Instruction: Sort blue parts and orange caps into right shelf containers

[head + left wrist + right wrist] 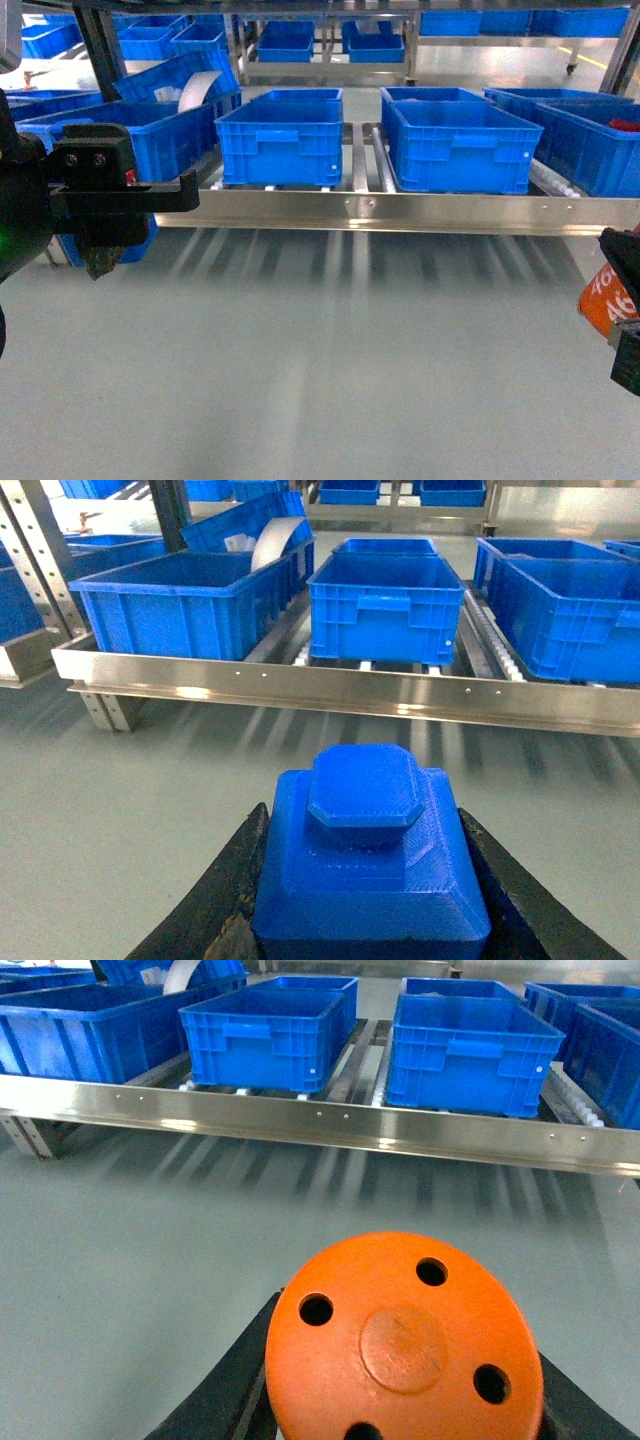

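Note:
In the left wrist view a blue part [370, 880], blocky with an octagonal boss on top, sits clamped between the black fingers of my left gripper [365, 825]. My right gripper [405, 1345] is shut on an orange cap [400, 1360] whose flat top with small holes faces the camera. In the head view the left gripper [103, 250] hangs at the far left and its part is hidden. The right gripper [625, 325] shows at the right edge with the orange cap [603, 300]. The right shelf containers, blue crates [280, 135] [458, 140], stand ahead on the shelf, well beyond both grippers.
A steel rail [380, 210] fronts the roller shelf. More blue crates sit at the left [130, 130], one with a white roll [200, 90], and at the far right [590, 140]. A dark shelf post [100, 45] stands at the left. Grey floor lies below the grippers.

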Available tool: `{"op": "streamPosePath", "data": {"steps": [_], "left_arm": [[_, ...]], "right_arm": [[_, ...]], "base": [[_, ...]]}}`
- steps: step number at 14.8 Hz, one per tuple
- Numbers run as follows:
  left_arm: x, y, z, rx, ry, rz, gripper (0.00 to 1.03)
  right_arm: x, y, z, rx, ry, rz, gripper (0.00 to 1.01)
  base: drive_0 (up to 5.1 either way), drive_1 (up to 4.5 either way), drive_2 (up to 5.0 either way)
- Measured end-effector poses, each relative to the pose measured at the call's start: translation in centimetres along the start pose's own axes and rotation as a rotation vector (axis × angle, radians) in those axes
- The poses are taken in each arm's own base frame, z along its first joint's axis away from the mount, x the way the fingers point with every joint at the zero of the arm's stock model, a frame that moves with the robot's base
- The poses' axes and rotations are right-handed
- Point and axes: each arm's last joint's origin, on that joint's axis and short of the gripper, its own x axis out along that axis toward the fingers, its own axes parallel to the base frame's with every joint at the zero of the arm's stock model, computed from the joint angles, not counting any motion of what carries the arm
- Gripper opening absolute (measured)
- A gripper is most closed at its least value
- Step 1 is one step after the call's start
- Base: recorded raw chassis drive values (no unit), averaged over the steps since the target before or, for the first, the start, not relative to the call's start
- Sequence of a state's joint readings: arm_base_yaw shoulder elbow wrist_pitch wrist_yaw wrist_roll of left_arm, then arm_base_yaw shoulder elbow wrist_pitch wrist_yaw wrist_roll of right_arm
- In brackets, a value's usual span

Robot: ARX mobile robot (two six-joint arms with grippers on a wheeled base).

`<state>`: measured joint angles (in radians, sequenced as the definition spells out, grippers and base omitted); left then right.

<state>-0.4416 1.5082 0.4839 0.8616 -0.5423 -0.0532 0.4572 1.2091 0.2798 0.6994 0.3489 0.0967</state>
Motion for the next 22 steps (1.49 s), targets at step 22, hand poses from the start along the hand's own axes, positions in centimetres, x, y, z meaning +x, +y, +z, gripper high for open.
{"op": "streamPosePath", "data": {"steps": [22], "left_arm": [[0.01, 0.0, -0.09, 0.003, 0.005, 0.0, 0.4]], "right_arm": [[0.0, -0.01, -0.04, -0.001, 0.003, 0.0, 0.44]], "base": [[0.0, 0.0, 0.0]]}}
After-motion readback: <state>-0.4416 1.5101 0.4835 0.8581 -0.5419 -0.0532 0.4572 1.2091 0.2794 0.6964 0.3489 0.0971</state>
